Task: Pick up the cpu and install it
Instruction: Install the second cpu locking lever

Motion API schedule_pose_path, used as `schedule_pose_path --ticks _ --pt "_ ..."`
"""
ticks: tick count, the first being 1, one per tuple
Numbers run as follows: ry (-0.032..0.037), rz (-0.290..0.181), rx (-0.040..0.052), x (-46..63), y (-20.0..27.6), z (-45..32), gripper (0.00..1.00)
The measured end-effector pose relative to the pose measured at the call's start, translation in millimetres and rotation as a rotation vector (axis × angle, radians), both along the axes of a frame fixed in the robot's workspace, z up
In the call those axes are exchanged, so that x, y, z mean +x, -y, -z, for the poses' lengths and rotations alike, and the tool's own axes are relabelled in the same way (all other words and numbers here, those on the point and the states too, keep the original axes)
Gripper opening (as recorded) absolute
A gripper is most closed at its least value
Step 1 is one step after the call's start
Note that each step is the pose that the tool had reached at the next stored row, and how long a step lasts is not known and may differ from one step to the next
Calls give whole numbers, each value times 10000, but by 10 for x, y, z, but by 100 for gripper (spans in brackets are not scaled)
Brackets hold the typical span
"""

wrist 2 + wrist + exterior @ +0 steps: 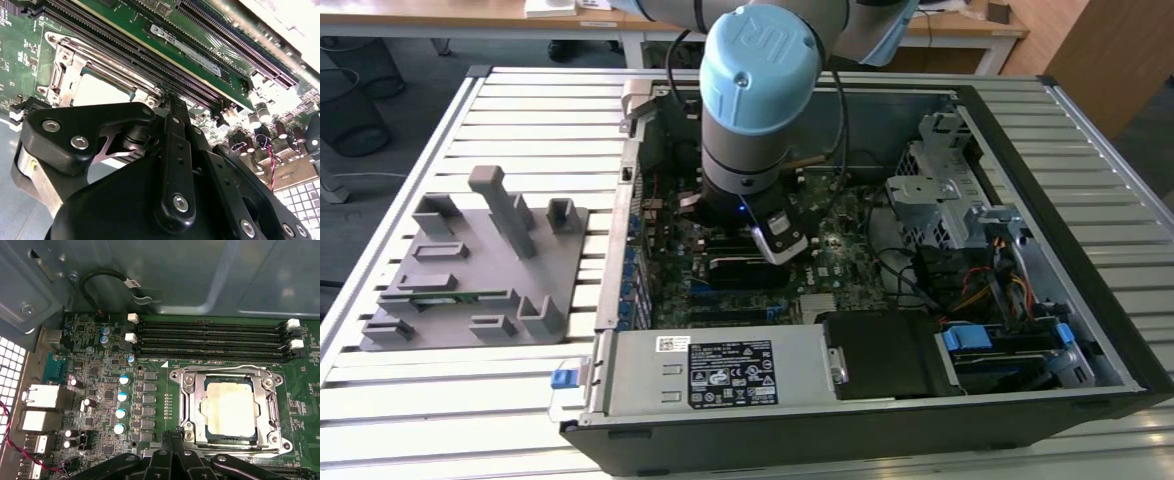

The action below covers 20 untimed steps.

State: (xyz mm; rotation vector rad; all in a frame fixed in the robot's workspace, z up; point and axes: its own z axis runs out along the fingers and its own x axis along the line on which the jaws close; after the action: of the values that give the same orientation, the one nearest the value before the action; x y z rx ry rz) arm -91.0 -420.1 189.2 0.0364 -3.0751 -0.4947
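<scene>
In both wrist views the black gripper (172, 440) hangs just above the motherboard (100, 390), its fingers drawn close together with nothing between them, the tips beside the edge of the metal CPU socket (232, 410). The cpu (231, 408) lies flat inside that socket's frame, its pale silvery top bare, with four black memory slots (210, 342) running parallel just beyond it. In the exterior view the arm (754, 110) reaches down into the open computer case (1067, 300), and a grey parts fixture (474, 270) sits on the slatted table (454, 420) near the exterior view's left edge.
</scene>
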Motion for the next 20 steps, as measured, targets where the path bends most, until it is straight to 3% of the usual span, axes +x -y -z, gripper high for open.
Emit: schedule_pose_path --ticks 13,20 --pt "0 0 -2 -21 -22 13 11" --pt "0 1 -1 -22 -22 -83 11"
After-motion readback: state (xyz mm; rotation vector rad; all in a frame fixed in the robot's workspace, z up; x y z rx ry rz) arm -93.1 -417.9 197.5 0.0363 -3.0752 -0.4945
